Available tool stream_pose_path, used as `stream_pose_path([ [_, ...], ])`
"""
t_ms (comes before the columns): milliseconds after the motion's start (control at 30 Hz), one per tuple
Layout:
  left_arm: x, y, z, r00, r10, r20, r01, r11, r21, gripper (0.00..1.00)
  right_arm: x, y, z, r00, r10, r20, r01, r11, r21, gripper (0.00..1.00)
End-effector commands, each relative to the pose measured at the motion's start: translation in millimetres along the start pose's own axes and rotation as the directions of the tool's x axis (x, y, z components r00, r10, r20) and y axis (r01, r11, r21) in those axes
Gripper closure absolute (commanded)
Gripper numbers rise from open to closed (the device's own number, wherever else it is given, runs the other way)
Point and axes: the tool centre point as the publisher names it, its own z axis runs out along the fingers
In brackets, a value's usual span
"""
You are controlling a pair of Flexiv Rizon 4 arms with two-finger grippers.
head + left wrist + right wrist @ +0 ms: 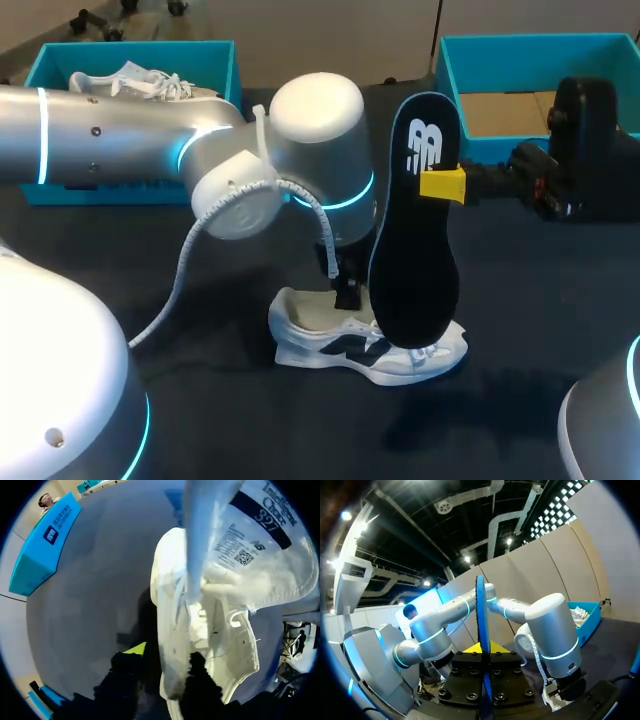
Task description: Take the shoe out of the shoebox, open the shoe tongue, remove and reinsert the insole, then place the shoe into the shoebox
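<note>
A white fabric sneaker (pixel 310 340) with a dark side logo stands on its sole, tongue lifted. A black foam insole (pixel 415 250), blue-edged, stands upright over the sneaker's forefoot. An open teal cardboard shoebox (pixel 540 65) lies well behind the sneaker, to its right.

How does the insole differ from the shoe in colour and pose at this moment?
The insole is black; the shoe is white. The insole stands upright, clamped by the right end effector; the shoe lies on the table, with the left end effector at its opening.
</note>
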Motion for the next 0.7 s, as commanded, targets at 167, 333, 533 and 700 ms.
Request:
stream_pose_path([
  [167, 1.4, 2.8, -7.7, 0.999, 0.034, 0.013, -0.034, 0.999, 0.016, 1.0, -1.3, -0.2, 2.5, 1.0, 0.002, 0.0, -0.002, 1.0, 0.002, 1.0],
  [333, 5.3, 5.1, -24.5, 0.995, 0.099, 0.027, -0.1, 0.994, 0.044, 1.0, -1.3, -0.2, 2.5, 1.0, 0.002, 0.0, -0.002, 1.0, 0.002, 1.0],
  [533, 13.7, 9.0, -44.5, 0.959, 0.269, 0.09, -0.276, 0.959, 0.07, 1.0, -1.3, -0.2, 2.5, 1.0, 0.002, 0.0, -0.002, 1.0, 0.002, 1.0],
  [700, 17.4, 12.1, -56.6, 0.909, 0.406, 0.097, -0.414, 0.907, 0.084, 1.0, -1.3, -0.2, 2.5, 1.0, 0.002, 0.0, -0.002, 1.0, 0.002, 1.0],
])
